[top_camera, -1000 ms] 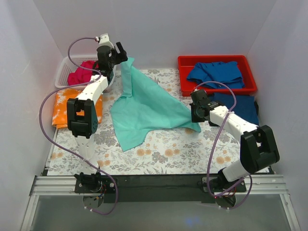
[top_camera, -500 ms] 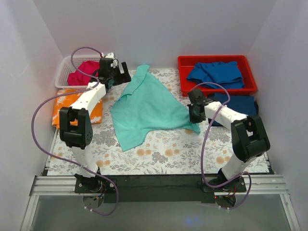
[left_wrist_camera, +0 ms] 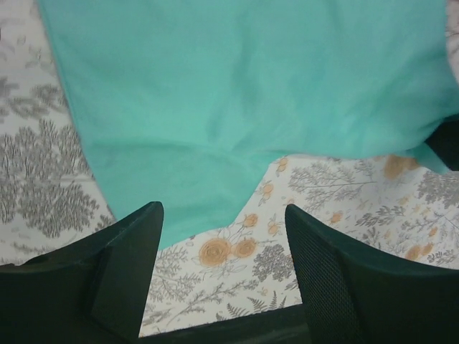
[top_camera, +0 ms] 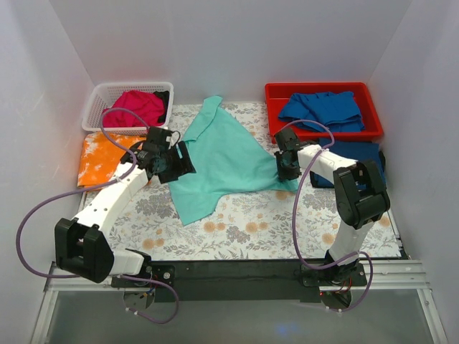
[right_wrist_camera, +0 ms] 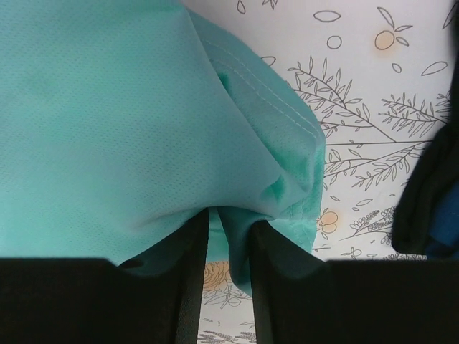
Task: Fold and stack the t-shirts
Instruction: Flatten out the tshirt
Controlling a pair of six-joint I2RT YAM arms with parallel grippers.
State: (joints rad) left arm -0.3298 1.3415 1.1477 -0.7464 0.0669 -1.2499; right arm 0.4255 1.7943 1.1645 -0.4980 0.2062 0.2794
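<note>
The mint-teal t-shirt [top_camera: 222,161] lies spread and rumpled on the flowered sheet in the middle. My right gripper [top_camera: 287,168] is opening on its right edge; the right wrist view shows the cloth [right_wrist_camera: 143,129] between the fingers [right_wrist_camera: 183,287]. My left gripper [top_camera: 176,163] is open and empty above the shirt's left edge; the left wrist view shows the shirt [left_wrist_camera: 237,93] beyond its spread fingers [left_wrist_camera: 129,258]. A magenta-pink shirt [top_camera: 135,106] lies in the white basket. An orange mottled shirt [top_camera: 100,158] lies at the left. Royal blue shirts lie in the red bin [top_camera: 323,107] and beside it [top_camera: 358,158].
The white basket [top_camera: 97,97] stands at the back left and the red bin's rim [top_camera: 272,115] at the back right. The white sheet with ferns and flowers [top_camera: 251,229] covers the table. White walls close in on three sides.
My left gripper has let go of the teal shirt's top and swung down and forward to the shirt's left edge, open. The lifted shirt has dropped flat. My right gripper moved slightly back, opening to let go.
</note>
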